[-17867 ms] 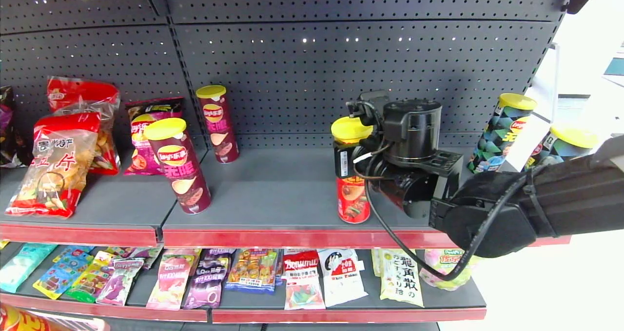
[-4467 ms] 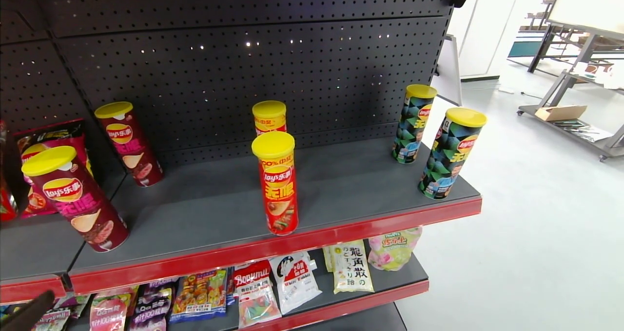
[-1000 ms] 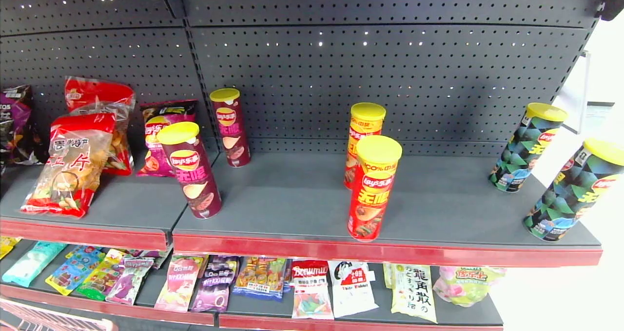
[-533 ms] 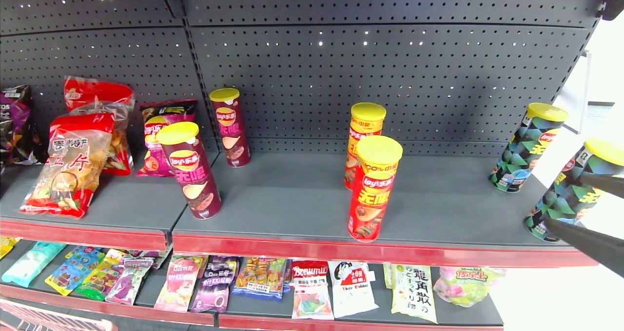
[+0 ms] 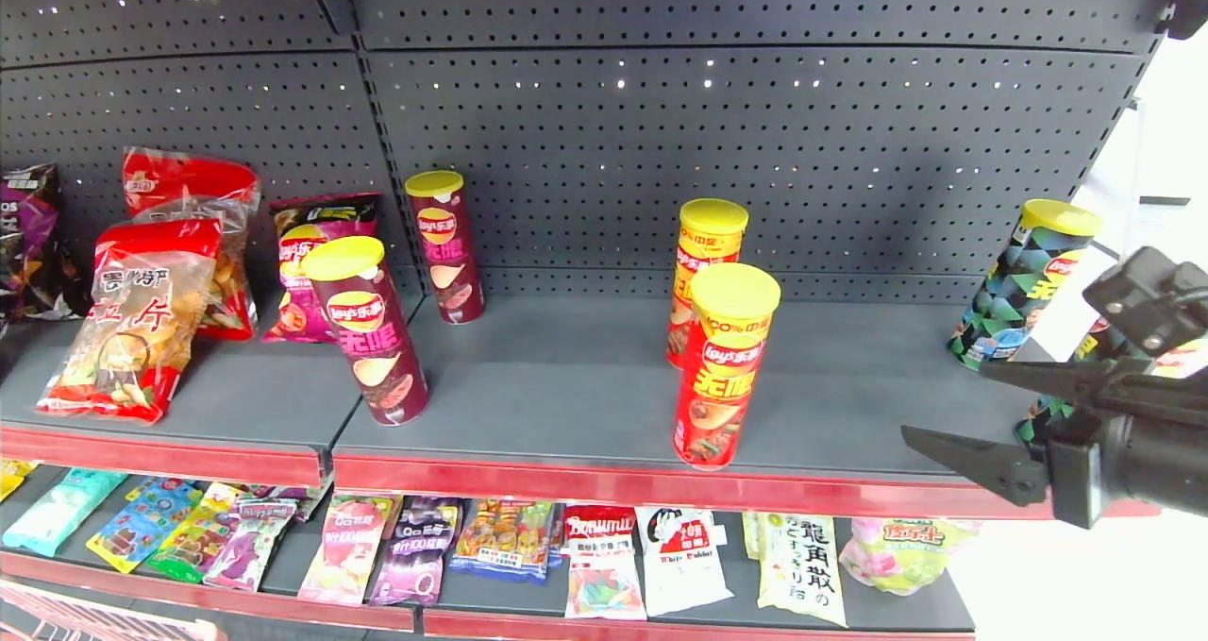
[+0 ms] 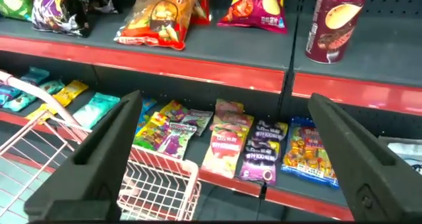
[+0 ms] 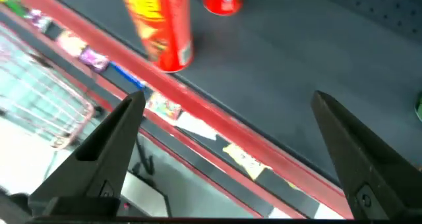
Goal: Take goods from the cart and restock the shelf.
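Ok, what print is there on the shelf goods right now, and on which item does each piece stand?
Placement only, wording not read off.
front red can: round logo, large yellow characters below it.
front maroon can: round logo, large pink characters.
red snack bag: large characters across the front.
patterned can: small logo, yellow characters.
lower-shelf packets: large print on several.

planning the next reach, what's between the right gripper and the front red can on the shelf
Nothing: in the head view the grey shelf between the right gripper and the front red can is bare.
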`<state>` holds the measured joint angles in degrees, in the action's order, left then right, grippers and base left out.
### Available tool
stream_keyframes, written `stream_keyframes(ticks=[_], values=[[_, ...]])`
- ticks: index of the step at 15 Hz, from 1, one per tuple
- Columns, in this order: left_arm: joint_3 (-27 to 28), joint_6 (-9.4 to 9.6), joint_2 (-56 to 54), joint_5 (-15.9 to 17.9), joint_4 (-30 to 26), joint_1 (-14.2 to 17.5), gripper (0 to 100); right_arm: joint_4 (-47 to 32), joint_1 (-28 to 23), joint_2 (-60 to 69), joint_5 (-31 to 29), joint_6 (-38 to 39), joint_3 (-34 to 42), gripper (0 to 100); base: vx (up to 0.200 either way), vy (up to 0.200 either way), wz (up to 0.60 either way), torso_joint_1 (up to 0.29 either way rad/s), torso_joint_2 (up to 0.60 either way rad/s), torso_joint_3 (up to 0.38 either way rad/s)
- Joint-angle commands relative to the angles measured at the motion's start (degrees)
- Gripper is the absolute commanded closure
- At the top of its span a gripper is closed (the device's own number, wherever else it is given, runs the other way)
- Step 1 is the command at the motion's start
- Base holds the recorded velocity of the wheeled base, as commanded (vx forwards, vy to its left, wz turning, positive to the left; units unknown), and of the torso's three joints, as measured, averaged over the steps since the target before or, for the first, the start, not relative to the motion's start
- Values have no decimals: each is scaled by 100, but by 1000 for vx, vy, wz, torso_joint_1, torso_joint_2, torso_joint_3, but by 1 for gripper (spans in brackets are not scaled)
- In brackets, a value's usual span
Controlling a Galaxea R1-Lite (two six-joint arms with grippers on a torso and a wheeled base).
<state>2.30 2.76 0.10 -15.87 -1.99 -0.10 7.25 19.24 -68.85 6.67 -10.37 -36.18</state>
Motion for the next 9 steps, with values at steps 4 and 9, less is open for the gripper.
stream_keyframes(ticks=[4, 9], values=[[-2, 15, -1, 49, 5, 1, 0, 672, 353, -1579, -895, 35, -47, 0, 0, 0, 0, 0, 0, 0], [-2, 15, -1, 84, 5, 1, 0, 1384, 599, -2598, -1247, 211, -91, 0, 0, 0, 0, 0, 0, 0]])
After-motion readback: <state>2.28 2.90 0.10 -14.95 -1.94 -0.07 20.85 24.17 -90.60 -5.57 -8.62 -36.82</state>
